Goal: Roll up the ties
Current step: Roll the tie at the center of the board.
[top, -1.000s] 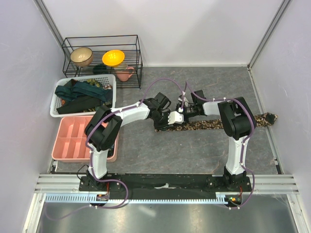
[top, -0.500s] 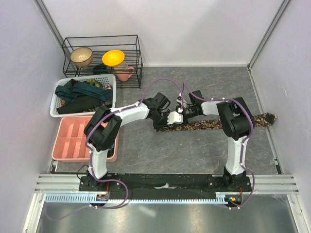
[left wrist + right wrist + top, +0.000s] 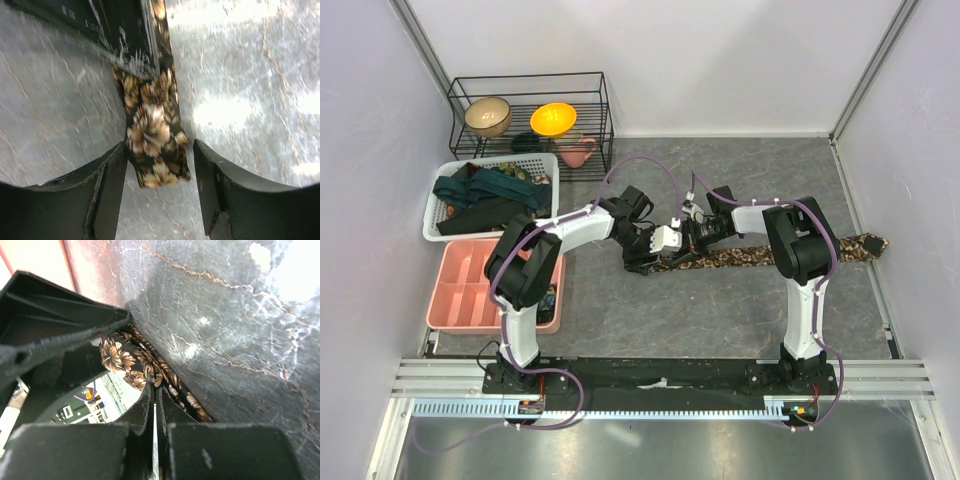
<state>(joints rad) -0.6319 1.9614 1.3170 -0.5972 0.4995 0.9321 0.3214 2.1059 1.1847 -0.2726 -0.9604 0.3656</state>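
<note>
A brown floral tie (image 3: 770, 255) lies flat across the grey table, running right from the middle. Its left end (image 3: 155, 135) sits on the table between the fingers of my left gripper (image 3: 159, 150), which is open and straddles it without squeezing. My right gripper (image 3: 154, 390) is shut, its fingertips pinching a bunched fold of the same tie (image 3: 142, 365) close to that end. From above, the left gripper (image 3: 648, 258) and the right gripper (image 3: 682, 240) meet over the tie's left end. Dark teal and black ties (image 3: 485, 195) are piled in the basket.
A white mesh basket (image 3: 545, 162) stands at the left, with a pink compartment tray (image 3: 470, 285) in front of it. Behind is a black wire rack (image 3: 530, 115) with a tan bowl (image 3: 487, 116), an orange bowl (image 3: 553, 118) and a pink cup (image 3: 578, 153).
My left gripper has opened and shifted slightly left along the tie's end. My right gripper has closed onto the tie and moved down a little.
</note>
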